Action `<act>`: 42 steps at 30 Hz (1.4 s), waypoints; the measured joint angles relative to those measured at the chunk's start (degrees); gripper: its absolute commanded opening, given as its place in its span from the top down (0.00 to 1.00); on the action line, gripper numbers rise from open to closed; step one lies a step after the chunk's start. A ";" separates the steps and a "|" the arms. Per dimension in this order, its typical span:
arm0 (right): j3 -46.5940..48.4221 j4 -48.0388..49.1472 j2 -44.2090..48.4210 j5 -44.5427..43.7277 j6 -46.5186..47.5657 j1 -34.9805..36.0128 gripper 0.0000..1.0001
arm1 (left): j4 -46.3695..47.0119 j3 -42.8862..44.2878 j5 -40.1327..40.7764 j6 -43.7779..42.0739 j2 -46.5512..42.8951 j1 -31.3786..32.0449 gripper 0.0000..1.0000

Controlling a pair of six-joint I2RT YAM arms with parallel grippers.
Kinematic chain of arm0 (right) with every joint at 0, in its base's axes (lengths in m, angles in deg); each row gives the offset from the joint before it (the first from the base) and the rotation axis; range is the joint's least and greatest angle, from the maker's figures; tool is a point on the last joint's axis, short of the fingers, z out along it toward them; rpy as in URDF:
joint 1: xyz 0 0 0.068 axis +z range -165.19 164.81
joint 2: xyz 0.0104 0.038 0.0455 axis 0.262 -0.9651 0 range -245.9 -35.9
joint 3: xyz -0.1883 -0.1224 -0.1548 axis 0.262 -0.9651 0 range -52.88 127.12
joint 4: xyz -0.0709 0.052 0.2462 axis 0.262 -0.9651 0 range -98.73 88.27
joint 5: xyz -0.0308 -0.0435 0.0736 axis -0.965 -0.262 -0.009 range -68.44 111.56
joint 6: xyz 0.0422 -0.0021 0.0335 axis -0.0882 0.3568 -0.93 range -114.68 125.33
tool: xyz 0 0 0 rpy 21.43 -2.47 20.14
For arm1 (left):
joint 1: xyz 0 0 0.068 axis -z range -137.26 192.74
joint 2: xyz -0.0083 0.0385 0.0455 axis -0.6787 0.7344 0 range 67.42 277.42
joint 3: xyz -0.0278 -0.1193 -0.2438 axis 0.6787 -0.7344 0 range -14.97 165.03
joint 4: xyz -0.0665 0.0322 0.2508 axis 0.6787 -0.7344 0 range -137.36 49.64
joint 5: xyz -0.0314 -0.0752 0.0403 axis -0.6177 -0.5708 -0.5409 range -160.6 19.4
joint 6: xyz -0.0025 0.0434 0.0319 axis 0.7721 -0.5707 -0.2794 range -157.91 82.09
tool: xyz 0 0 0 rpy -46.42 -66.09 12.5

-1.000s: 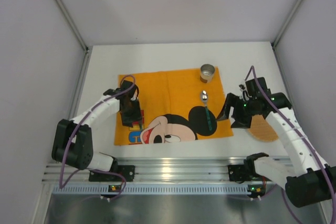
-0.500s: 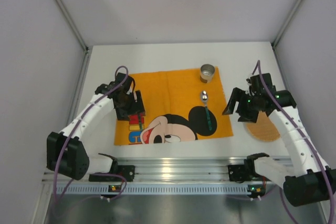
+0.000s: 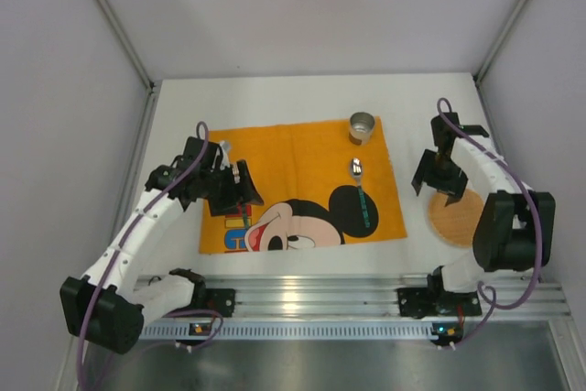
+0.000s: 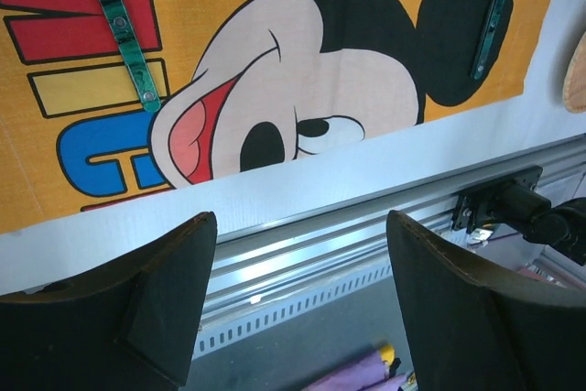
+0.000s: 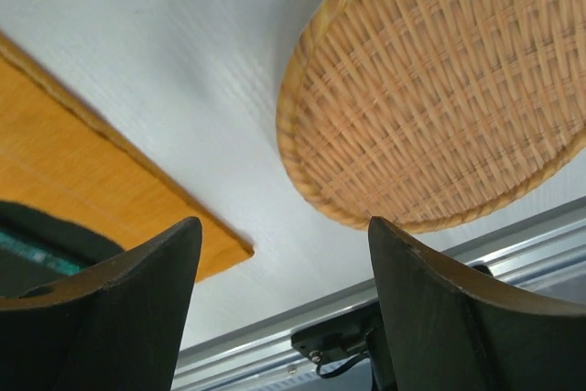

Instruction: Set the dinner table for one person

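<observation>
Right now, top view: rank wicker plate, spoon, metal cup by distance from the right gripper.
1. Wicker plate, just by the right gripper, right of the orange cloth.
2. Spoon, on the cloth's right side.
3. Metal cup, at the cloth's far right corner.

I see a lab robot cell: dinner table (image 3: 275, 98) boxed in by plain white panel walls (image 3: 311, 6), arm bases (image 3: 188, 292) bolted to slotted aluminium rail (image 3: 311, 298).
</observation>
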 measured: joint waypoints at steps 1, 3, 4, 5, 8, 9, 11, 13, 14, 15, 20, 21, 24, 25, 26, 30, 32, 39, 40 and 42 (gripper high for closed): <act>0.70 0.11 -2.19 -1.29 0.22 -0.04 0.27 | 0.00 -0.22 -0.28 -0.15 -0.42 0.00 0.20; 2.16 0.85 -5.90 -3.85 0.59 -0.04 0.27 | -0.07 -0.55 -0.70 -0.52 -0.74 0.00 0.20; 2.71 1.20 -7.28 -4.72 0.70 -0.04 0.28 | -0.13 -0.59 -0.81 -0.83 -0.76 0.00 0.20; 3.06 1.70 -8.39 -5.53 0.74 -0.04 0.29 | -0.26 -0.59 -0.85 -1.18 -0.76 0.00 0.20; 3.98 2.82 -11.45 -7.34 0.74 -0.07 0.31 | -0.90 -0.59 -0.61 -2.19 -1.03 0.00 0.20; 4.22 3.30 -12.66 -7.74 0.74 -0.07 0.31 | -1.29 -0.59 -0.39 -2.62 -1.33 0.00 0.20; 4.52 4.33 -15.02 -8.15 0.74 -0.07 0.34 | -2.08 -0.59 0.00 -3.13 -1.97 0.00 0.20; 4.52 5.18 -16.98 -8.55 0.76 -0.07 0.37 | -2.51 -0.59 0.20 -3.58 -2.58 0.00 0.20; 4.52 5.49 -17.77 -8.76 0.76 -0.04 0.40 | -2.69 -0.59 0.24 -3.78 -2.75 0.00 0.20; 4.52 5.84 -18.60 -8.98 0.83 -0.07 0.43 | -2.86 -0.59 0.35 -3.96 -2.93 0.00 0.20; 4.57 6.43 -20.50 -11.26 2.29 -0.04 0.73 | -3.96 -0.85 1.14 -4.22 -3.65 0.00 0.20; 4.57 6.38 -20.50 -11.80 2.43 -0.09 0.78 | -4.15 -1.11 1.33 -4.22 -3.98 0.00 0.20; 4.57 5.88 -20.44 -14.32 3.17 -0.02 1.00 | -4.70 -2.01 1.55 -4.07 -5.03 0.00 0.21; 4.48 5.81 -20.44 -15.50 3.56 -0.02 1.00 | -4.92 -2.27 1.55 -3.91 -5.35 0.00 0.21; 4.44 5.49 -20.37 -17.05 3.85 -0.02 1.00 | -4.96 -2.56 1.55 -3.76 -5.68 0.00 0.20; 4.35 5.40 -20.24 -18.97 5.14 -0.09 1.00 | -5.09 -3.13 1.55 -2.80 -6.86 0.00 0.21; 4.35 5.35 -19.71 -18.91 5.57 -0.09 1.00 | -5.11 -3.19 1.55 -2.38 -7.43 0.00 0.20; 6.84 3.69 -10.67 -12.74 6.14 -0.09 1.00 | -5.03 -4.33 1.44 -0.55 -9.68 0.00 0.21; 7.74 3.52 -8.85 -11.43 6.05 -0.09 1.00 | -4.96 -4.57 1.40 -0.22 -9.88 0.00 0.21; 9.75 3.39 -4.76 -8.74 5.64 0.00 1.00 | -4.85 -4.98 1.14 0.37 -10.12 0.00 0.21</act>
